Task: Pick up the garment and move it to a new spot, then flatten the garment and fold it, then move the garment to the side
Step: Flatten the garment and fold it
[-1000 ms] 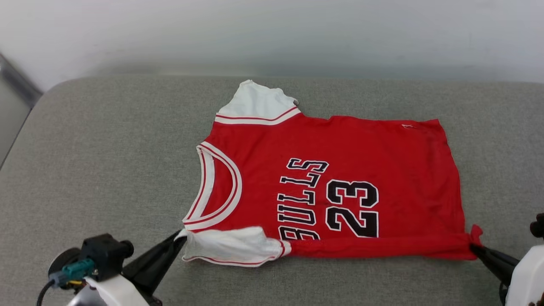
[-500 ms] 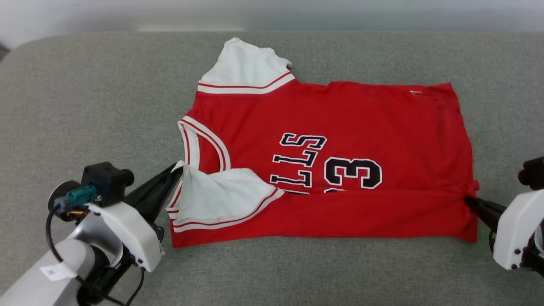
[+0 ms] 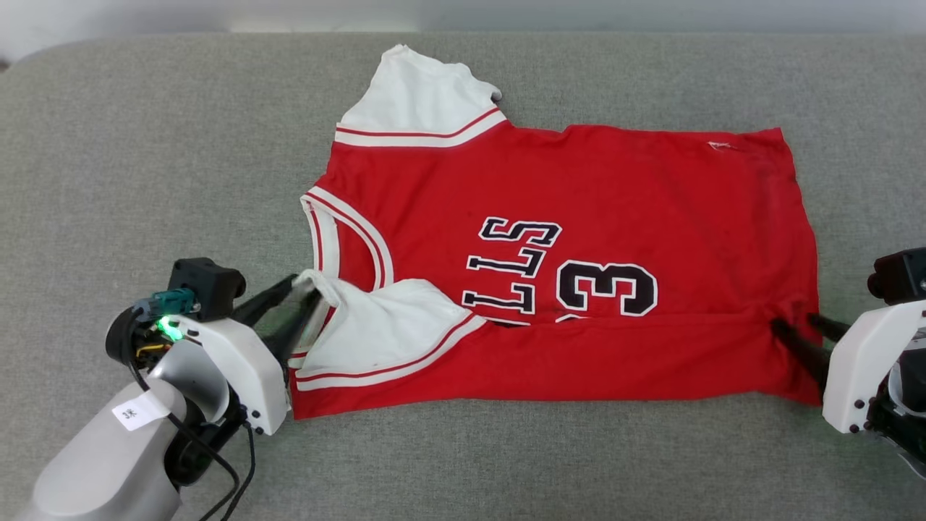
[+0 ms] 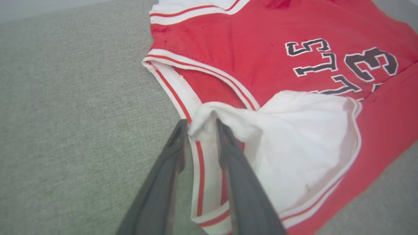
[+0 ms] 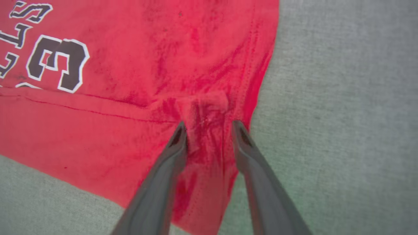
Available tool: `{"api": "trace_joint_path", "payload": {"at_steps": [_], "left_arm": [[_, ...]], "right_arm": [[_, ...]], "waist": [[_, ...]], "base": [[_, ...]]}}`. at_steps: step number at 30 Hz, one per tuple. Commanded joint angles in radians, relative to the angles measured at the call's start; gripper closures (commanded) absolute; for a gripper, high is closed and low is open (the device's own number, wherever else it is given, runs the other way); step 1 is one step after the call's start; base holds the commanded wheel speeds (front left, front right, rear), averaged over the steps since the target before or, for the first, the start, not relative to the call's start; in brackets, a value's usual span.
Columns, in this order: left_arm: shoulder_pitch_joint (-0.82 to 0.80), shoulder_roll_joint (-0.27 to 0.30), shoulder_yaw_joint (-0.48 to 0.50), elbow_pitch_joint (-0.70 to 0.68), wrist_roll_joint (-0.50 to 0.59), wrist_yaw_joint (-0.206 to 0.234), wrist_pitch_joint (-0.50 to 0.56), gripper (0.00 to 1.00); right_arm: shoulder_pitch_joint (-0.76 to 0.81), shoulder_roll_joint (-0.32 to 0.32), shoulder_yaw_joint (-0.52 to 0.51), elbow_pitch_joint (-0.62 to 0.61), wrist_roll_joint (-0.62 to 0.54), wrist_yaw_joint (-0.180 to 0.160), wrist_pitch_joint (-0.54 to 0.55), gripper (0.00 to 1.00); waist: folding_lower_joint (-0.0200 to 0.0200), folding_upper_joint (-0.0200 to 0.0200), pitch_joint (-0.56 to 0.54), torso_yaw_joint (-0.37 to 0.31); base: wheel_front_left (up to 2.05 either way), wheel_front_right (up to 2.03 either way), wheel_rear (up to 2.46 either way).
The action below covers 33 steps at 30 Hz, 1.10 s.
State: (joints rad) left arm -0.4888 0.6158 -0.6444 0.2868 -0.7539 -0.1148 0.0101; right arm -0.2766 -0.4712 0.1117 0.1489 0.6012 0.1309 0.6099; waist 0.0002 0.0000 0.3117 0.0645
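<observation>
The garment (image 3: 579, 210) lies at the middle of the grey cushion (image 3: 145, 145), near edge folded over. Left gripper (image 3: 305, 288) and right gripper (image 3: 793, 320) stand parted (cloth between their fingers (image 4: 238, 182)); pulling back could snag the fold.

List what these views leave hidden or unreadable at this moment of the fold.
Head view: the print on the garment starts under the folded-over near edge; "LLS" and "3" show.
Head view: small white mark by the far hem corner, too small to read.
Left wrist view: the sleeve tip sits between the open fingers of the left tool; contact unclear.
Head view: the right edge cuts off the arm behind the right tool.
</observation>
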Motion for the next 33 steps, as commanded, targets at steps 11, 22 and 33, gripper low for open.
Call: {"api": "trace_joint_path", "payload": {"at_steps": [11, 22, 33], "left_arm": [[0.048, -0.081, 0.02, 0.052, 0.0, 0.114, -0.091, 0.0], [0.229, -0.043, 0.044, -0.169, -0.037, 0.351, 0.025, 0.0], [0.324, 0.04, 0.014, -0.41, -0.04, 0.523, 0.238, 0.0]], "right_arm": [[0.049, 0.036, -0.061, -0.005, -0.122, 0.0, -0.026, 0.0], [0.184, 0.219, -0.241, -0.2, -0.288, 0.0, 0.16, 0.0], [0.268, 0.34, -0.311, -0.395, -0.358, 0.0, 0.273, 0.0]], "waist": [[-0.0002, 0.0, -0.102, 0.008], [-0.0002, 0.0, -0.168, 0.001], [-0.0002, 0.0, -0.119, -0.023]], "base": [[0.0, 0.0, 0.0], [0.0, 0.0, 0.0], [0.0, 0.0, 0.0]]}}
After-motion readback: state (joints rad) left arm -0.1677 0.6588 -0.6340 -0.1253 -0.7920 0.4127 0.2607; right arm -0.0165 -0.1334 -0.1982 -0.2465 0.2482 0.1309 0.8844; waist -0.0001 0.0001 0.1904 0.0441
